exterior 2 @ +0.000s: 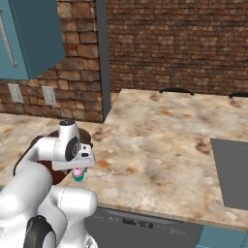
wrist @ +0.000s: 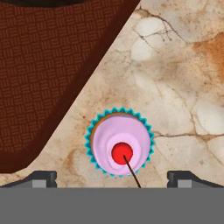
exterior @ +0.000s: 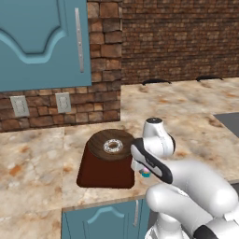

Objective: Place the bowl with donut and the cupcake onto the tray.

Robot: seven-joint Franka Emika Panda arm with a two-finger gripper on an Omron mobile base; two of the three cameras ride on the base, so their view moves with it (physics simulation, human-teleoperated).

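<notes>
Left base view: the bowl (exterior: 112, 145) with the donut (exterior: 112, 146) sits on the tray (exterior: 105, 171); the cupcake (exterior: 145, 173) stands on the bench (exterior: 37, 163) at the tray's 3 o'clock, under the tool (exterior: 141, 169).

Right base view: the cupcake (exterior 2: 78, 174) peeks out below the tool (exterior 2: 77, 169).

Hand view: the fingers (wrist: 41, 178) are spread wide, straddling the cupcake (wrist: 119, 143) directly below; the tray (wrist: 48, 65) lies at 10 o'clock, nothing between.

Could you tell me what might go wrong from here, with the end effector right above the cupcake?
The cupcake is small and sits close to the tray edge, so a fingertip could catch the tray on the way down. It also lies slightly off-centre between the fingertips, so closing might tip or squash it. The bowl with its donut occupies the tray's far end, narrowing placement room.
</notes>
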